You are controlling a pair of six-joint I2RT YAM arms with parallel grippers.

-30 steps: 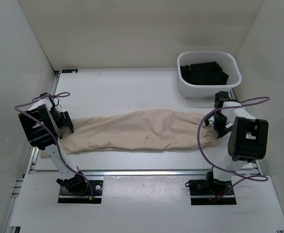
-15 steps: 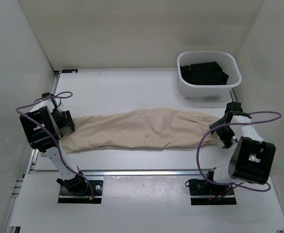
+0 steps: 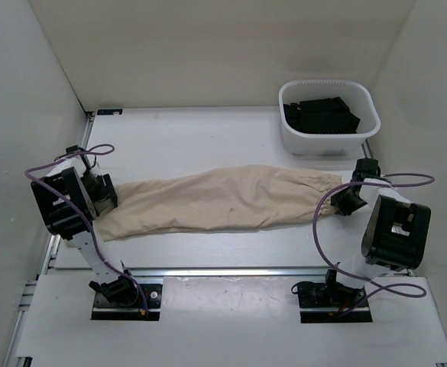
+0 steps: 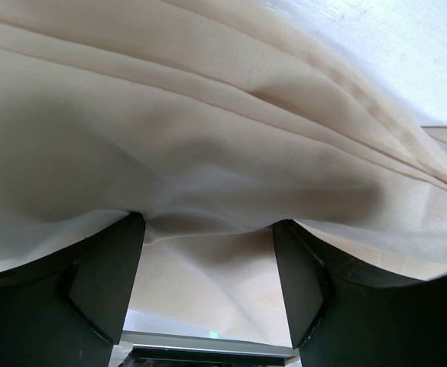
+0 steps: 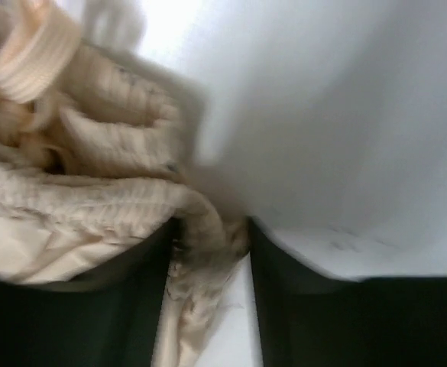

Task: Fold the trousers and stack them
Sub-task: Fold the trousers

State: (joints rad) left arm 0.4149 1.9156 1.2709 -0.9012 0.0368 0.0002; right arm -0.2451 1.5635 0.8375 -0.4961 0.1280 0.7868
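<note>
Thin beige trousers [image 3: 223, 200], wrinkled, flat, full-length L–R, gathered end R.

Thin, matt beige cloth of trousers [image 3: 223, 202], softly creased, draped across the matt black plastic fingers [image 4: 105, 283] of left gripper [image 4: 208, 283]. Ribbed, gathered elastic cuff, rougher in texture, bunched between the dark fingers [image 5: 131, 306] of right gripper [image 5: 212, 252]. Beneath both, smooth matt white table [image 3: 192, 145]. Beyond right gripper, smooth white plastic tub [image 3: 326, 145] with a faint sheen, holding matt black cloth garments [image 3: 322, 115]. Glossy purple cable [image 3: 319, 222] beside that gripper.
</note>
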